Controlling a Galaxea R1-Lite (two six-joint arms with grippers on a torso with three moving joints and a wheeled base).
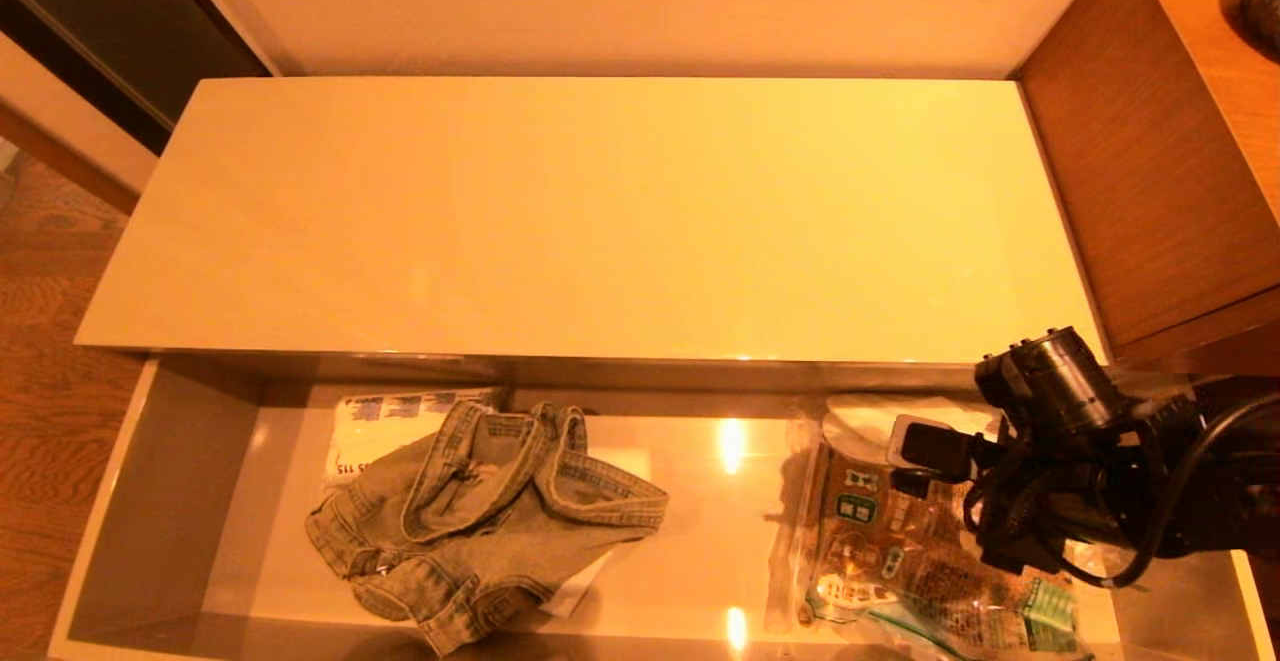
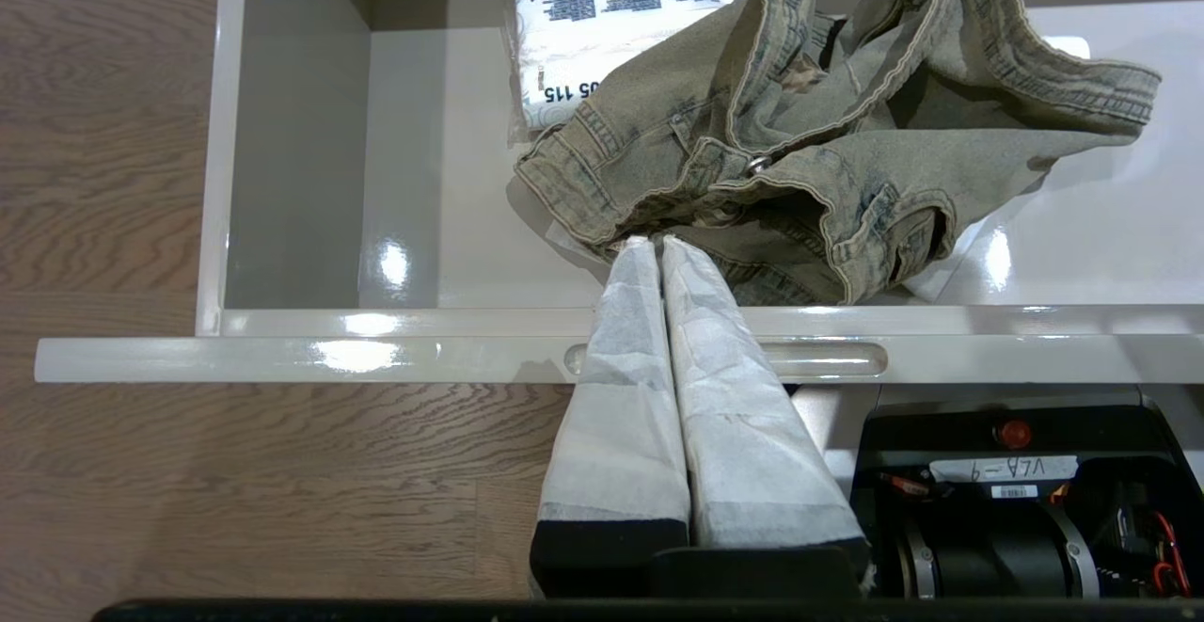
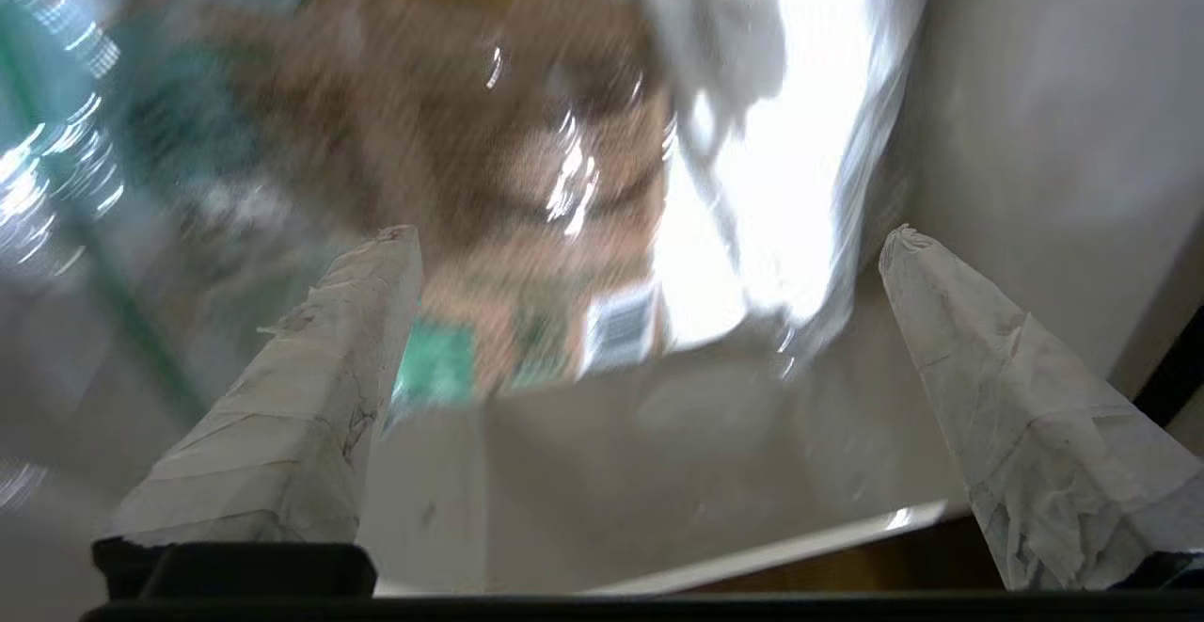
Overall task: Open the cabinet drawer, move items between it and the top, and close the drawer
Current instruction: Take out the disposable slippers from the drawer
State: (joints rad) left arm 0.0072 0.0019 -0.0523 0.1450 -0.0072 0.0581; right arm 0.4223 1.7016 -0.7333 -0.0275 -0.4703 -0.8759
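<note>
Slippers, white and flat in clear plastic wrap (image 1: 868, 415), lie at the back right of the open, wide, shallow glossy grey-beige drawer (image 1: 160, 501), partly under a brown printed food bag (image 1: 900, 551). The right gripper (image 3: 649, 255) hangs over them with its taped fingers (image 3: 320, 387) spread wide and nothing between them; the bright white wrap sits ahead of the fingertips, nearer one finger, the brown bag nearer the other.

To do this pick well, I judge the gripper should come down on the slipper pack alone, straddling its free edge clear of the bag's film, and close only once both fingertips flank it.

The faded grey-green denim garment (image 1: 480, 511) lies crumpled in the drawer's left half, over a white tissue pack with black print (image 1: 385, 426). The smooth glossy beige-grey top (image 1: 600, 221) of the cabinet holds nothing yet.

Only the left wrist view shows the left gripper (image 2: 656, 242), fingers pressed together, tips just short of the denim, above the drawer's front panel. The head view alone shows drawer and top together; the right wrist view alone shows the gap between the fingers.
</note>
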